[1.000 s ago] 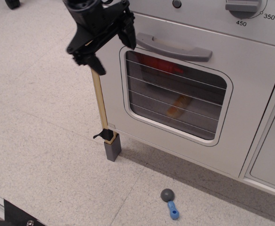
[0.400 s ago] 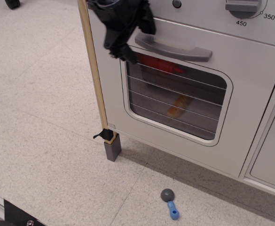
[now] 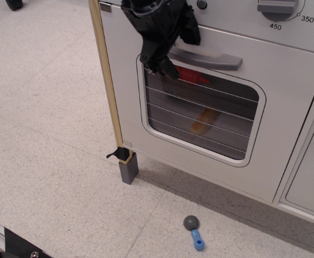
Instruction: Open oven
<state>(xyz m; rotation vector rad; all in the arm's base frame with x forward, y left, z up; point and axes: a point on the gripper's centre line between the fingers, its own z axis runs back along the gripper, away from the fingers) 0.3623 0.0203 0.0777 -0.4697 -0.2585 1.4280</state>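
The white oven (image 3: 285,134) fills the right half of the view. Its door is shut, with a rounded wire-lined window (image 3: 199,110) and a grey bar handle (image 3: 213,58) above it. Red and orange items show dimly behind the window. My black gripper (image 3: 177,49) hangs in front of the handle's left end. It is open, with one fingertip (image 3: 163,67) below the bar and the other finger (image 3: 191,33) above it. The handle's left end is hidden behind the gripper.
A wooden post (image 3: 108,91) with a grey foot (image 3: 129,169) runs down the oven's left edge. A small blue and grey toy (image 3: 194,232) lies on the floor in front. A temperature dial (image 3: 277,6) sits top right, and a plain cabinet door (image 3: 312,177) is at the far right.
My gripper has moved right from beside the wooden post to the left end of the door handle. The oven door has not moved.
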